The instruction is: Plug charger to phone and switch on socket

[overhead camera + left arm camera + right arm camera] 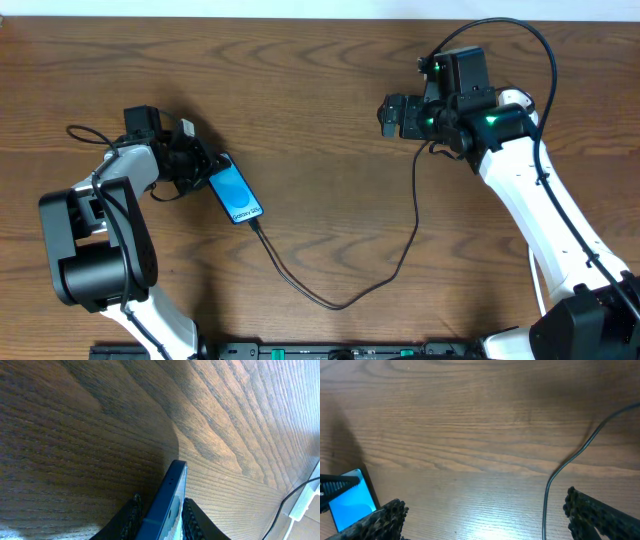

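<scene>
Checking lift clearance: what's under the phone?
Only wooden table shows around the phone, between the left hand's opening fingers. The patch directly beneath is covered; contact can't be judged.

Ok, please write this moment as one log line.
left gripper: opening around phone | right gripper: open, empty | cable: end meets phone's lower edge, looks plugged
</scene>
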Action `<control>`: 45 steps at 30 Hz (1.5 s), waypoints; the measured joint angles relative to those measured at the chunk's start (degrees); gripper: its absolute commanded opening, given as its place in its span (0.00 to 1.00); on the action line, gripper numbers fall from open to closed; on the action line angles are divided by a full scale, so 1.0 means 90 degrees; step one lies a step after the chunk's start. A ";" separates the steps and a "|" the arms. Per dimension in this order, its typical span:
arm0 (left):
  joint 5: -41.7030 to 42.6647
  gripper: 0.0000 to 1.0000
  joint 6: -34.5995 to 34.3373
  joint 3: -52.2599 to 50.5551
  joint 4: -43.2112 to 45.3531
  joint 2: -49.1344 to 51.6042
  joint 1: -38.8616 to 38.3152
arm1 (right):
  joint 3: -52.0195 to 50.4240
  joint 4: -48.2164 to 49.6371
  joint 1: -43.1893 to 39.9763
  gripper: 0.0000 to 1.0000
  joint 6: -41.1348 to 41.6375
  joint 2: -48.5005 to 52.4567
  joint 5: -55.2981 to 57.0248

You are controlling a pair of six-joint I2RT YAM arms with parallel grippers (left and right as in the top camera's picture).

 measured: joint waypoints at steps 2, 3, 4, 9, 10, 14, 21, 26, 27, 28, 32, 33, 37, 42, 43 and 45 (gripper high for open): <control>0.0002 0.30 0.0002 0.0000 -0.0002 0.0000 0.0000 | 0.0000 -0.0002 0.0000 0.99 0.0000 0.0000 0.0000; 0.0005 0.30 0.0002 0.0000 -0.0007 0.0000 0.0000 | 0.0000 0.0000 0.0000 0.99 0.0000 0.0000 0.0000; 0.0007 0.31 0.0000 0.0000 -0.0012 0.0000 0.0000 | -0.0002 0.0000 0.0000 0.99 0.0000 0.0000 0.0000; 0.0073 0.36 0.0000 0.0002 -0.0092 -0.0002 0.0000 | 0.0000 -0.0002 0.0000 0.99 0.0000 0.0000 0.0000; 0.0090 0.38 0.0002 0.0002 -0.0107 -0.0002 0.0000 | 0.0000 0.0000 0.0000 0.99 0.0000 0.0000 0.0000; 0.0182 0.48 0.0010 0.0017 -0.0129 -0.0005 0.0000 | -0.0002 -0.0002 0.0000 0.99 0.0000 0.0000 0.0000; 0.0347 0.66 0.0005 0.0049 -0.0175 -0.0063 -0.0005 | 0.0000 -0.0002 0.0000 0.99 0.0000 0.0000 0.0000; 0.0386 0.71 0.0002 0.0058 -0.0199 -0.0063 -0.0005 | 0.0000 -0.0002 0.0000 0.99 0.0000 0.0000 0.0000; 0.0389 0.72 0.0000 0.0063 -0.0211 -0.0063 -0.0007 | 0.0000 -0.0002 0.0000 0.99 0.0000 0.0000 0.0000; 0.0408 0.73 0.0007 0.0080 -0.0226 -0.0066 -0.0007 | 0.0000 -0.0002 0.0000 0.99 0.0000 0.0000 0.0000; 0.0408 0.75 0.0005 0.0090 -0.0301 -0.0087 -0.0007 | 0.0000 -0.0002 0.0000 0.99 0.0000 0.0000 0.0000; 0.0410 0.75 0.0005 0.0090 -0.0311 -0.0090 -0.0005 | -0.0002 -0.0002 0.0000 0.99 0.0000 0.0000 0.0000; 0.0415 0.81 0.0005 0.0097 -0.0335 -0.0097 -0.0007 | 0.0000 -0.0002 0.0000 0.99 0.0000 0.0000 0.0000; 0.0432 0.84 0.0002 0.0104 -0.0420 -0.0131 -0.0005 | 0.0000 -0.0049 0.0000 0.98 0.0000 0.0000 0.0002; 0.0432 0.89 0.0007 0.0104 -0.0437 -0.0134 -0.0005 | 0.0000 -0.0056 0.0000 0.98 0.0000 0.0000 0.0000; 0.0452 0.89 0.0002 0.0119 -0.0461 -0.0146 -0.0007 | 0.0000 -0.0066 0.0000 0.98 0.0000 0.0000 0.0000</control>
